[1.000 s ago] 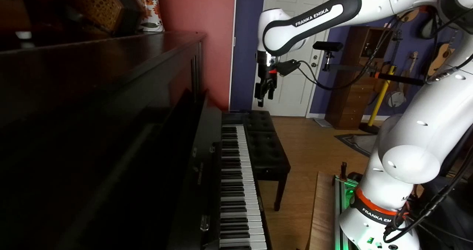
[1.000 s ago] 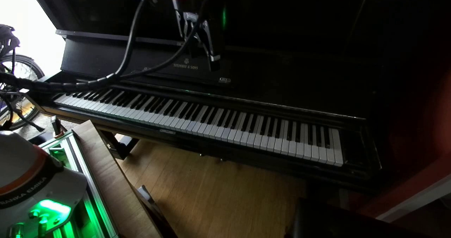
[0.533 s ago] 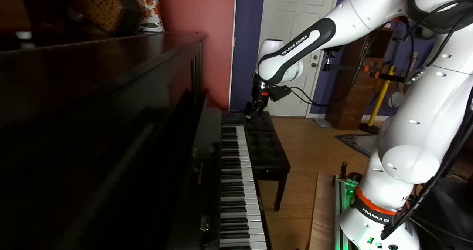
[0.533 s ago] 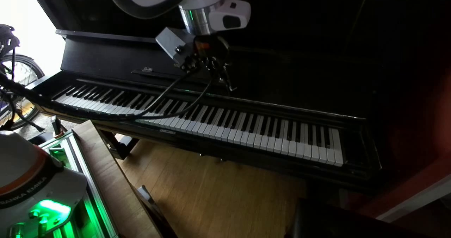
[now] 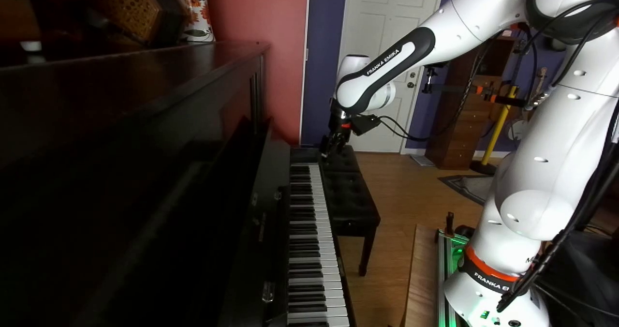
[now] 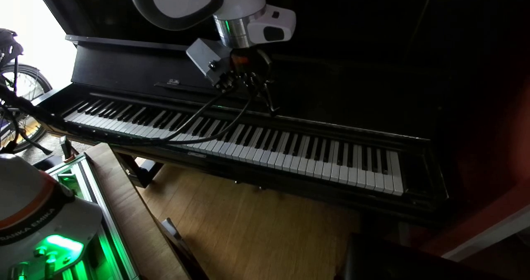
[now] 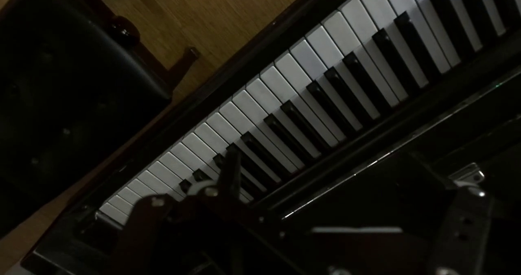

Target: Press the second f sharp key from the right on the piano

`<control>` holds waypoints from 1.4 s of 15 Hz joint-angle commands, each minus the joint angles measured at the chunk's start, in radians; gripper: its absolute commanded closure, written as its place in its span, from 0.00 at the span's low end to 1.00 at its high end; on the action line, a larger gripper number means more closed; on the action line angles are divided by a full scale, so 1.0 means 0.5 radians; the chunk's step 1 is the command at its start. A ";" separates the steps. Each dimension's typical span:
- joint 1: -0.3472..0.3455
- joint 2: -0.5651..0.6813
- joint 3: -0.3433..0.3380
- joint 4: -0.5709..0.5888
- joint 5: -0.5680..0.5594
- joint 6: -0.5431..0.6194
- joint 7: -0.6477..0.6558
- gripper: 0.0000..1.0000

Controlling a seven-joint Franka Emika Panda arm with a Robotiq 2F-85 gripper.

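The piano [image 6: 331, 104] stands off the edge of the table [image 6: 132, 218], floor [image 6: 256, 230] between them. In an exterior view the hand [image 5: 332, 150] hangs beyond the table's far corner, apart from the keys [image 6: 252, 153], its fingers [image 7: 230, 172] spread wide and empty. The piano should be too heavy to shift; the F sharp [image 7: 265, 154], by my count the lowest of the second black trio from the right end, should be light, springy and slick. It wants no grip, only one fingertip straight down. Spread fingers could catch neighbours or the board [image 6: 132, 71] behind; open room lies above.
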 commanded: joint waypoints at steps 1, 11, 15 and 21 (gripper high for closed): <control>0.005 0.181 -0.010 0.062 0.076 0.065 -0.209 0.00; -0.128 0.687 0.149 0.264 0.368 0.228 -0.987 0.34; -0.220 0.853 0.221 0.340 0.380 0.353 -1.090 0.65; -0.344 1.058 0.336 0.448 0.344 0.502 -1.058 1.00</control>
